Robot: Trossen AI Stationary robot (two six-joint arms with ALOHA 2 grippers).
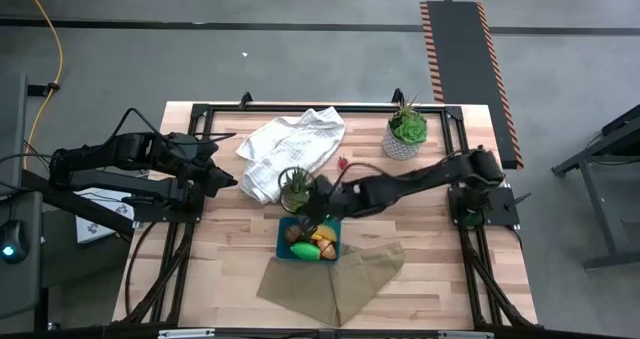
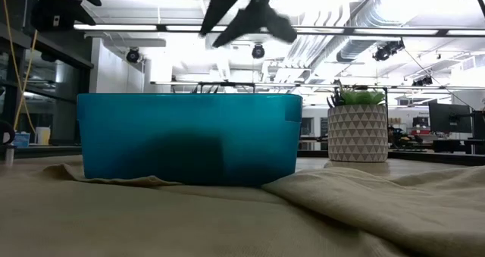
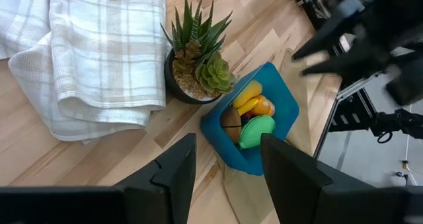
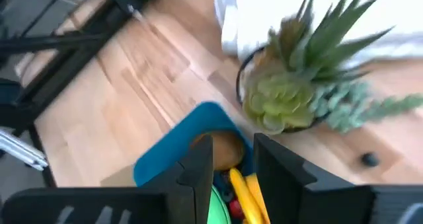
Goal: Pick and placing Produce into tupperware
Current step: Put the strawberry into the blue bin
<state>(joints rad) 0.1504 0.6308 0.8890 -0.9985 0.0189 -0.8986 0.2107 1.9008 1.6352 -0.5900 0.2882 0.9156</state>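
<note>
The right gripper (image 1: 318, 211) hangs above the far edge of the teal tupperware (image 1: 308, 240), its two dark fingers (image 4: 198, 168) apart and holding nothing. The left gripper (image 1: 226, 182) waits over the table's left part, at about 10 o'clock from the container, and its fingers (image 3: 175, 168) are also spread.

The table (image 1: 220, 259) is made of pale wooden planks with visible grain, inside a black metal frame. Around it is a grey concrete floor, with a black ramp edged in orange stripes at 1 o'clock. The low view shows a bright hall with ceiling lamps and pipes.

The tupperware is a shallow rectangular plastic box with rounded corners. It stands near the front middle of the table, touching a tan cloth (image 1: 335, 279) with soft folds. Inside lie a yellow banana (image 3: 246, 96), a brown oval kiwi (image 3: 230, 120), a smooth green pepper (image 3: 256, 131) and an orange piece (image 3: 264, 107), all close together.

Just beyond the box, at 12 o'clock, stands a spiky plant in a dark round pot (image 1: 297, 187). A white checked towel (image 1: 285, 149) lies crumpled at 11 o'clock, and a second plant in a patterned white pot (image 1: 405, 131) at 1 o'clock.
</note>
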